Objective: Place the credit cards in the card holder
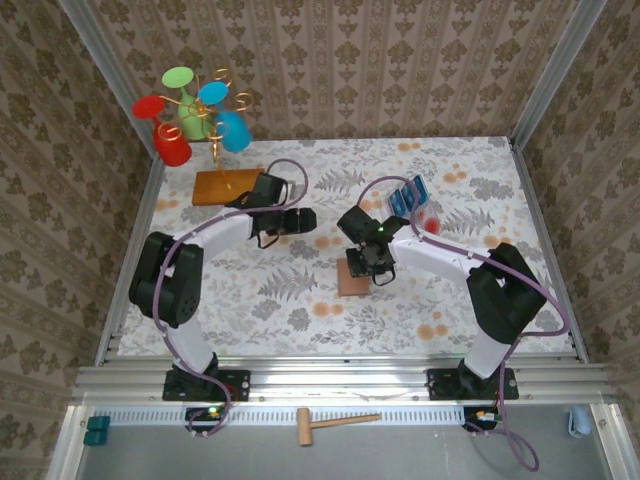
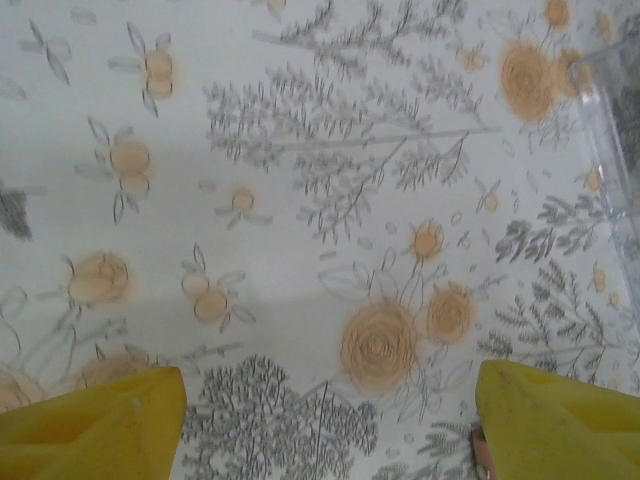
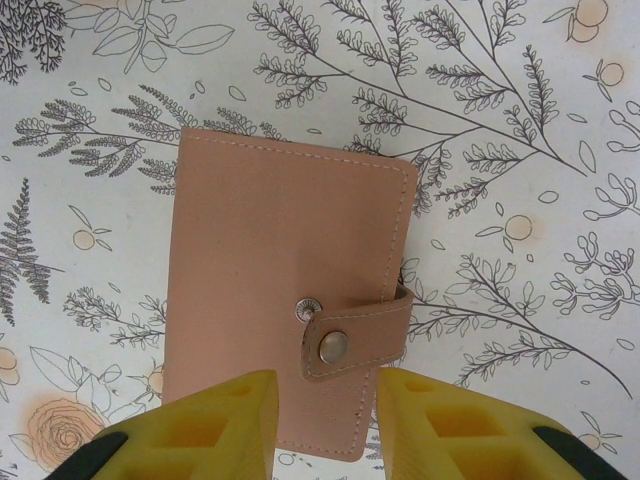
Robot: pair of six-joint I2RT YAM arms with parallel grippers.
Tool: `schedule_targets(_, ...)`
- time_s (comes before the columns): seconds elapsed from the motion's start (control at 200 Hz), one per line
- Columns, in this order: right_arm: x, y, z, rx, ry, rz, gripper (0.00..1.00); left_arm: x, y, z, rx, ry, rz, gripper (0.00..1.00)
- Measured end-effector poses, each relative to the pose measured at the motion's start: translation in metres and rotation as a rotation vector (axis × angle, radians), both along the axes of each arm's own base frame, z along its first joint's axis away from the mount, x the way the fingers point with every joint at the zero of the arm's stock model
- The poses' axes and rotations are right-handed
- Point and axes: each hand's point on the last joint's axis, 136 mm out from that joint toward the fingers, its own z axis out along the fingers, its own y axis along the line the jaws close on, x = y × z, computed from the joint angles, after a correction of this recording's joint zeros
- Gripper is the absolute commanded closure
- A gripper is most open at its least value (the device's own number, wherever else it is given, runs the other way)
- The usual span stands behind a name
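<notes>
The right gripper hung over the closed card holder lying flat mid-table, its yellow fingers a narrow gap apart and clamping nothing. The left gripper stood wide open over bare flowered tablecloth. The blue credit cards sat farther back by the clear tray, apart from the card holder

From overhead I get bright, even light; only soft, pale shadows fall on the worktop. The left wrist picture is hazy and washed out, with the fingers of the left hand blurred at the bottom edge. The right wrist picture is crisper: stitching on the card holder reads clearly.
</notes>
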Motion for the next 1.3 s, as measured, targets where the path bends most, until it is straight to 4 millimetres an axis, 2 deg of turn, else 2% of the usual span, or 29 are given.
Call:
schedule_targets(0.19,0.0,0.0,-0.002,-0.006,0.002,0.006,0.7,-0.026,-0.005,-0.019,0.006,0.065,-0.026,0.22)
schedule_targets(0.44,-0.001,-0.002,-0.015,-0.04,0.027,0.022,0.81,-0.048,-0.031,-0.021,-0.005,0.084,-0.097,0.22)
schedule_targets(0.665,0.0,-0.002,-0.016,-0.042,0.027,0.024,0.86,-0.053,-0.038,-0.02,-0.007,0.085,-0.118,0.23)
schedule_targets(0.81,0.001,0.0,-0.014,-0.038,0.022,0.026,1.0,-0.051,-0.04,-0.016,-0.007,0.084,-0.119,0.23)
schedule_targets(1.075,0.002,0.0,-0.013,-0.037,0.019,0.028,1.0,-0.056,-0.047,-0.019,0.003,0.099,-0.139,0.23)
schedule_targets(1.125,0.002,0.0,-0.013,-0.037,0.019,0.027,0.83,-0.058,-0.048,-0.02,0.007,0.104,-0.144,0.23)
schedule_targets(1.15,0.002,0.0,-0.013,-0.037,0.019,0.028,0.79,-0.058,-0.048,-0.021,0.009,0.107,-0.144,0.23)
schedule_targets(1.3,0.002,0.0,-0.012,-0.037,0.018,0.023,0.76,-0.061,-0.047,-0.023,0.016,0.118,-0.145,0.23)
